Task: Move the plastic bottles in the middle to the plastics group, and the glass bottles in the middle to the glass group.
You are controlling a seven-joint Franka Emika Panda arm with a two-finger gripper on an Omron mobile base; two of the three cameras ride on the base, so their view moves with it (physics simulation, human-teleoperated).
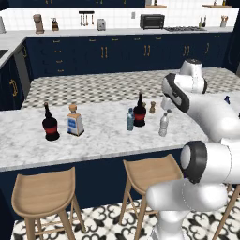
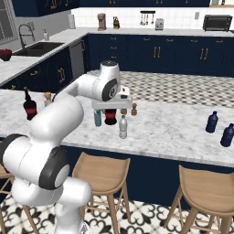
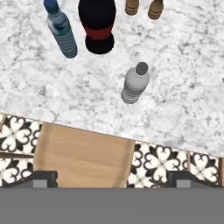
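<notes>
Grey bottle point(image 3: 134, 84): upright on counter point(image 1: 103, 138), nearest the front edge, right of teal bottle point(image 3: 61, 33).
Handling: probably light, smooth; grasp mid-body.
Gripper point(image 3: 112, 178): jaws apart, above.

We see a veined marble counter point(image 3: 183, 87), a ribbed plastic-looking bottle point(image 3: 134, 84), a glossy black bottle point(image 3: 98, 22), and perhaps a matt wooden stool point(image 3: 83, 157).

The white arm rises from the lower right of the left base view, elbow bent, reaching up toward centre right. Its hand point(image 3: 112, 177) points downward — fingers spread wide, holding nothing.
</notes>
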